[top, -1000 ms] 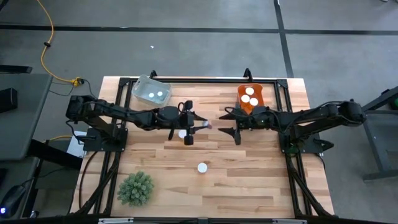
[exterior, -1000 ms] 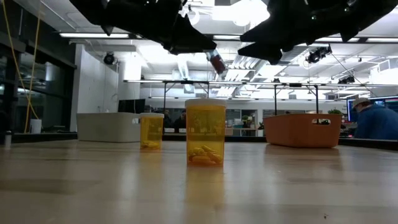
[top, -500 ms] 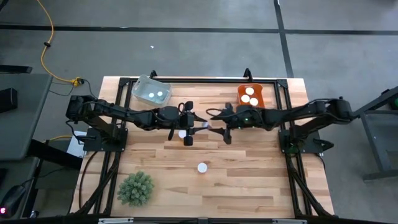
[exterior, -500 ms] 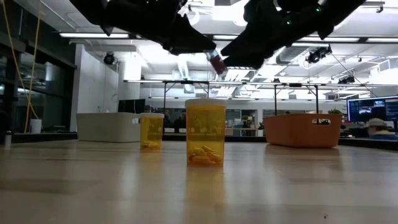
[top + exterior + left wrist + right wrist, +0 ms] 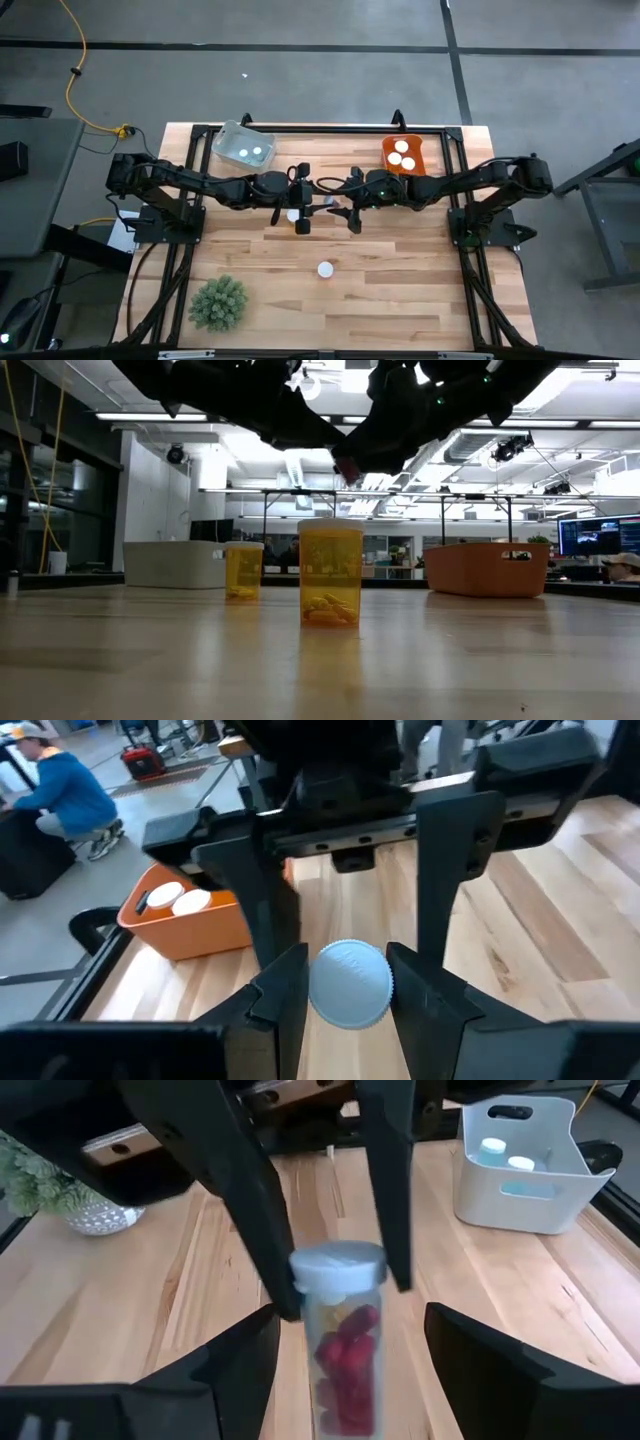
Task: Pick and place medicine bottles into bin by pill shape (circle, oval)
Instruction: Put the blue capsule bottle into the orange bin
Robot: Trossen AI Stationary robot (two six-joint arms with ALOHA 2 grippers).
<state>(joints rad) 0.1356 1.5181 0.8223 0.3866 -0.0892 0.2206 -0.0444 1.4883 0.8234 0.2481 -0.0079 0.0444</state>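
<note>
Pinching a bottle (image 5: 340,1330) by its cap end, left tool (image 5: 345,982) holds it mid-air over counter (image 5: 400,290) centre; right tool (image 5: 345,1370) spread around the body end, axis along its approach

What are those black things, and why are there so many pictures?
They are two robot arms, each ending in a gripper with two fingers. One camera looks down from above, one sits low at table height, and one rides on each wrist.

On the table stand two bottles and a green plant. At the back are a white bin and an orange bin, both with bottles inside.

The left gripper holds a red-pill bottle up in the air. The right gripper is open, with a finger on each side of it, not touching. It looks like a hand-over.
</note>
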